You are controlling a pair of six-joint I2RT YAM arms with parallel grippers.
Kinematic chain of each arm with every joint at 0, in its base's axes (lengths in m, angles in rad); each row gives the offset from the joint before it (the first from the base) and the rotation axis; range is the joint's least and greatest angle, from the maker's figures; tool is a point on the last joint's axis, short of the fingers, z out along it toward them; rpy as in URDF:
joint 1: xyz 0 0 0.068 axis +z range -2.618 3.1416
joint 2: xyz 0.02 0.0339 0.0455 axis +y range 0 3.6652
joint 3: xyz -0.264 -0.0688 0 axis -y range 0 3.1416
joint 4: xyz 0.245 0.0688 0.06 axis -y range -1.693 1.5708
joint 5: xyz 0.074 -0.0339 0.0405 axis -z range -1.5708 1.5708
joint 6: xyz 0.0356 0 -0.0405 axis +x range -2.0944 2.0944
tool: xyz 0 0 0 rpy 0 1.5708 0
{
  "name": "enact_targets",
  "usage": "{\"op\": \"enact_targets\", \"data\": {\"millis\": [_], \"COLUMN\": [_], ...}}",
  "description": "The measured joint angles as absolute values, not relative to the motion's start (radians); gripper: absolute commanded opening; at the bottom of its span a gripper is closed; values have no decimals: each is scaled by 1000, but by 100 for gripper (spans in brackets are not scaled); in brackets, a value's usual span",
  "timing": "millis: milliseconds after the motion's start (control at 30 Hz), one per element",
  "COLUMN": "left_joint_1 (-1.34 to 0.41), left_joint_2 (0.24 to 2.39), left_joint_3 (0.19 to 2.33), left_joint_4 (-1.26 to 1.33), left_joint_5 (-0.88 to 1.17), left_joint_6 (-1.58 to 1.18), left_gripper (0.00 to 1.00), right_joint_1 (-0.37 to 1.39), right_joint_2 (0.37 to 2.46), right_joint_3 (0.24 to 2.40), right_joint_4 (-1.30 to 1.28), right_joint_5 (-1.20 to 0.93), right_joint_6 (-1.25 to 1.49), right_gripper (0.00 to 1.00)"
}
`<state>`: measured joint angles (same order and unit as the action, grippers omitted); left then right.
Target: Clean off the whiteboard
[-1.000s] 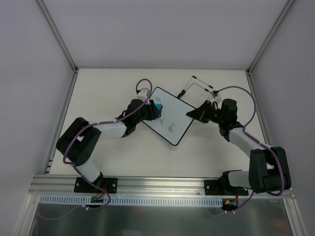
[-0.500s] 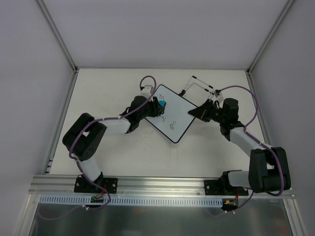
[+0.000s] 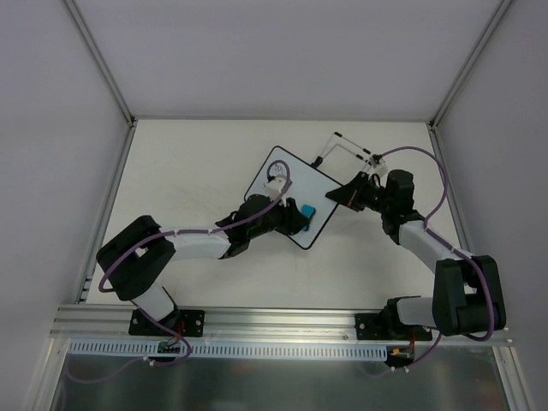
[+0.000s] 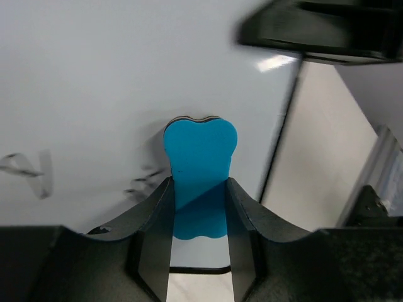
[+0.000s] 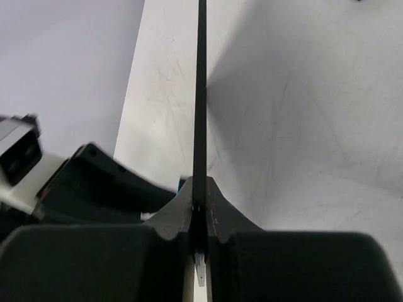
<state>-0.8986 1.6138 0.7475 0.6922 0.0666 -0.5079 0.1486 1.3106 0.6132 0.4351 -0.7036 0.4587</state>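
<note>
The whiteboard (image 3: 287, 184) is held tilted above the table, white with a thin black frame. My left gripper (image 3: 301, 213) is shut on the blue eraser (image 3: 306, 211) and presses it on the board near its right lower edge. In the left wrist view the eraser (image 4: 199, 170) sits between my fingers, with faint scribble marks (image 4: 28, 170) to its left. My right gripper (image 3: 341, 196) is shut on the board's right edge. In the right wrist view the black frame edge (image 5: 201, 94) runs straight up from my closed fingers.
A thin black and white wire stand (image 3: 347, 147) lies on the table behind the board, near my right gripper. The table's side rails (image 3: 111, 205) border the work area.
My left gripper has swept the eraser from the board's upper left down to its lower right. The scribbles near the board's middle are not all gone. The right gripper has kept its hold.
</note>
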Motion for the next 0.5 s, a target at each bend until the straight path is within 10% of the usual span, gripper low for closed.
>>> {"op": "enact_targets", "data": {"millis": [500], "left_joint_1": [-579], "left_joint_2": [1670], "left_joint_3": [671], "left_joint_4": [651], "left_joint_5": [0], "left_joint_6": [-528], "left_gripper": [0], "right_joint_1": [151], "right_joint_2": [1316], "right_joint_3": [621], "right_joint_4": [447], "right_joint_5": [-695], "right_joint_6": [458], "right_gripper": [0]}}
